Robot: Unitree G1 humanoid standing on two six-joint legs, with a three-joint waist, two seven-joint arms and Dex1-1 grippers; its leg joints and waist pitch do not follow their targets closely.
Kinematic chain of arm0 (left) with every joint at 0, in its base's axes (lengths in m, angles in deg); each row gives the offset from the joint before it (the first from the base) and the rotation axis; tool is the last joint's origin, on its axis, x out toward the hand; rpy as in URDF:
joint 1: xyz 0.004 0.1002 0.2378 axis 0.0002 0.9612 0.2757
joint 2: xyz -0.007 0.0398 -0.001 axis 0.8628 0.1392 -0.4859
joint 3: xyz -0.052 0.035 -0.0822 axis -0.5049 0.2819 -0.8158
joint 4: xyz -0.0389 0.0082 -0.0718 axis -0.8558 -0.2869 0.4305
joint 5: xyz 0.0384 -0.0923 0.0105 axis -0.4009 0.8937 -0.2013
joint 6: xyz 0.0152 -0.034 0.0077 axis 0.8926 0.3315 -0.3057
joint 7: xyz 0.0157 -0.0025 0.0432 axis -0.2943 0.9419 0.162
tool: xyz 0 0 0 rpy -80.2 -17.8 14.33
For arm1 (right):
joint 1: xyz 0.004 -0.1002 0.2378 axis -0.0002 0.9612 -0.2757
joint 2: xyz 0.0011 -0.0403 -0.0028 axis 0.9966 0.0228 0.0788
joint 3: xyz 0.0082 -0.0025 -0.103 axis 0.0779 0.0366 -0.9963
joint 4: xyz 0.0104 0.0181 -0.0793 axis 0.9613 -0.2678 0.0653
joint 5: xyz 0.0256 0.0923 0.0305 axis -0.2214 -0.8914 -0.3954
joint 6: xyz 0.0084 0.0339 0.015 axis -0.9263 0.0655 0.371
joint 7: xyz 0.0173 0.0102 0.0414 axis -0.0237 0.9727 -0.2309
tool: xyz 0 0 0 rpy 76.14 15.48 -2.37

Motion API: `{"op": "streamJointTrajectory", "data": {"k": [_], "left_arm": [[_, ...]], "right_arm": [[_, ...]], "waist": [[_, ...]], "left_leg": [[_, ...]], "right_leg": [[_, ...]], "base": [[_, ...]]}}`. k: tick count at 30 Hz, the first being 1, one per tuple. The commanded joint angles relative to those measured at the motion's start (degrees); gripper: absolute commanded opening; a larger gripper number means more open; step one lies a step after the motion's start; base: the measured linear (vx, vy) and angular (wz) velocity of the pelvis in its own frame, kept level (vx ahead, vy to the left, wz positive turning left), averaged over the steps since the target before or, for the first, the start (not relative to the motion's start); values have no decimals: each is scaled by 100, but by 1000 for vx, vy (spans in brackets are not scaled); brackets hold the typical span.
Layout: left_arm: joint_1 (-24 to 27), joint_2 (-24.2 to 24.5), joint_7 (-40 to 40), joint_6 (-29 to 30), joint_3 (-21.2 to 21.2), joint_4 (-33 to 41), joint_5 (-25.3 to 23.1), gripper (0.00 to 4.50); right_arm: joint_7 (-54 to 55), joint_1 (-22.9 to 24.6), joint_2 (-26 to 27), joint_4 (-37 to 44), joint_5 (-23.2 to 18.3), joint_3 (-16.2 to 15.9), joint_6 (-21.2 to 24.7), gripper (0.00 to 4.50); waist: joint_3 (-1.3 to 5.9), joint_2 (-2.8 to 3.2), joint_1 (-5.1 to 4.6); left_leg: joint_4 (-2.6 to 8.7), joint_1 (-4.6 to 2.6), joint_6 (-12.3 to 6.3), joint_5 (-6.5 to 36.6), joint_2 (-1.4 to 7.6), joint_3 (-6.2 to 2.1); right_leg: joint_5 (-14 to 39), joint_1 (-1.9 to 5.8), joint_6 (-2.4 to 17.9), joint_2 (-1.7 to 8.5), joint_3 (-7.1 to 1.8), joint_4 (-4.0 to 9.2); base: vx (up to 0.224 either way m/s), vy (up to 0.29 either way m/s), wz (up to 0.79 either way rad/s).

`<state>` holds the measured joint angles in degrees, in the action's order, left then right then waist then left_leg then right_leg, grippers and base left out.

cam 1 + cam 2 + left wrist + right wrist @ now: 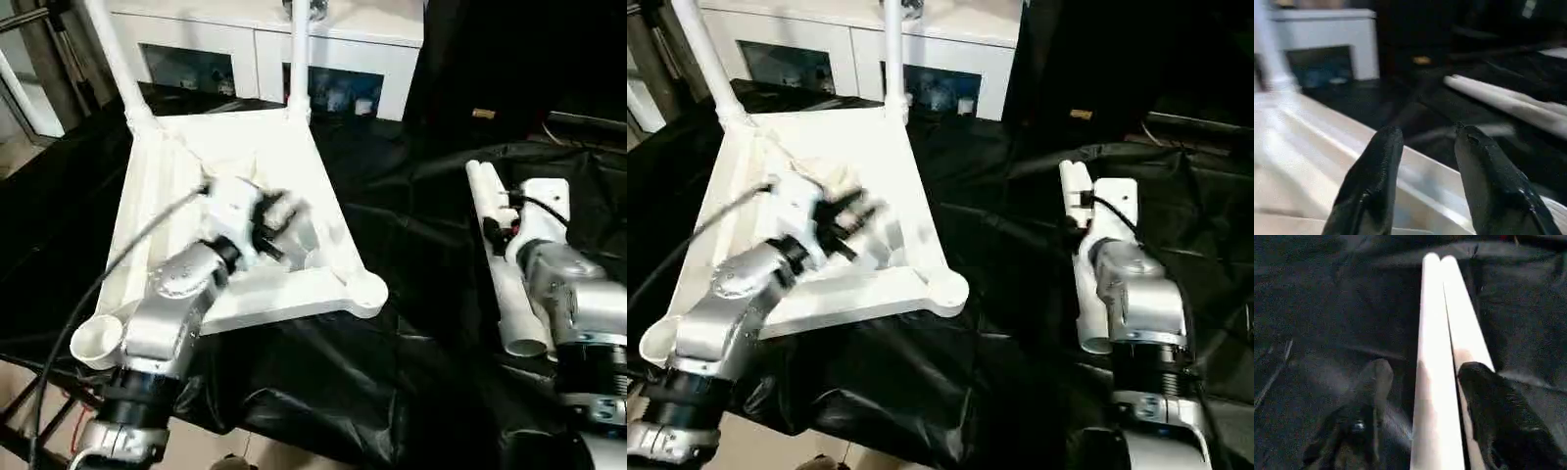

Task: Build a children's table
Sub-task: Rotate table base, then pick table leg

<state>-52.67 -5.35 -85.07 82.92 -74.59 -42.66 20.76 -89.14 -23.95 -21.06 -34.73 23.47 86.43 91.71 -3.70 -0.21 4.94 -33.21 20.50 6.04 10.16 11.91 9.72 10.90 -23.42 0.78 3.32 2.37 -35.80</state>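
The children's table top lies upside down on black cloth, ribbed underside up. Two white legs stand in its far corner sockets. The near sockets hold nothing. My left gripper hovers open over the underside near the right rim; its fingers stand apart above the rim with nothing between them. Two loose legs lie side by side on the cloth at the right. My right gripper is open just above them, one finger clear of the tubes.
A white cabinet with glass doors stands behind the work surface. Black cloth covers the surface and hangs over its near edge. Dark draped shapes rise at the back right.
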Motion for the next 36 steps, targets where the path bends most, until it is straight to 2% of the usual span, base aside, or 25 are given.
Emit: {"op": "streamJointTrajectory", "data": {"k": [1,8,9,14,16,24,25,27,28,29,36], "left_arm": [[43,97,-174,218,197,183,48,229],[143,374,-671,743,505,584,104,276],[152,396,-690,770,523,613,85,290],[127,448,-608,799,583,633,-52,323],[116,471,-585,833,613,643,-105,343],[117,479,-588,868,616,656,-113,351],[117,479,-588,868,616,656,-113,369],[144,525,-616,926,645,705,-132,369],[144,525,-616,926,645,705,-132,369],[170,567,-635,945,667,747,-148,369],[196,593,-664,982,689,796,-193,369]], "right_arm": [[-24,43,-68,149,-70,93,173,289],[-76,16,-121,130,-122,79,390,339],[-81,6,-123,105,-135,94,416,362],[-175,-43,-216,-108,-76,-63,697,400],[-63,-134,-265,-265,-5,-67,932,403],[-128,-155,-257,-283,-78,-30,955,403],[-128,-155,-257,-283,-78,-30,955,403],[-316,-240,-285,-440,-232,13,1165,403],[-316,-240,-285,-440,-232,13,1165,403],[-466,-309,-313,-609,-332,32,1311,403],[-596,-382,-327,-692,-394,-23,1475,403]], "waist": [[428,15,-7],[419,28,-14],[422,32,-16],[436,41,-11],[435,35,-16],[432,35,-11],[430,33,-12],[434,33,-10],[443,-11,-5],[433,1,-6],[443,2,15]], "left_leg": [[286,-11,37,854,15,35],[287,-7,46,863,10,36],[283,-8,47,850,6,40],[276,-2,49,781,6,33],[270,-1,66,743,0,35],[264,-4,58,833,2,39],[265,-6,59,848,2,40],[263,-3,56,827,0,38],[268,1,34,806,5,29],[270,5,29,812,3,31],[253,4,2,695,8,41]], "right_leg": [[629,350,899,284,-223,423],[1011,339,793,286,-219,446],[1019,336,776,281,-221,453],[804,345,828,273,-217,429],[735,348,868,264,-216,423],[945,340,831,283,-217,442],[976,337,824,282,-216,447],[948,341,824,277,-217,438],[952,354,842,286,-211,415],[975,346,840,285,-211,427],[830,344,895,288,-214,414]], "base": [[0,0,0],[0,0,0],[0,0,0],[0,0,0],[0,0,0],[0,0,0],[0,0,0],[0,0,0],[0,0,0],[0,0,0],[0,0,0]]}}
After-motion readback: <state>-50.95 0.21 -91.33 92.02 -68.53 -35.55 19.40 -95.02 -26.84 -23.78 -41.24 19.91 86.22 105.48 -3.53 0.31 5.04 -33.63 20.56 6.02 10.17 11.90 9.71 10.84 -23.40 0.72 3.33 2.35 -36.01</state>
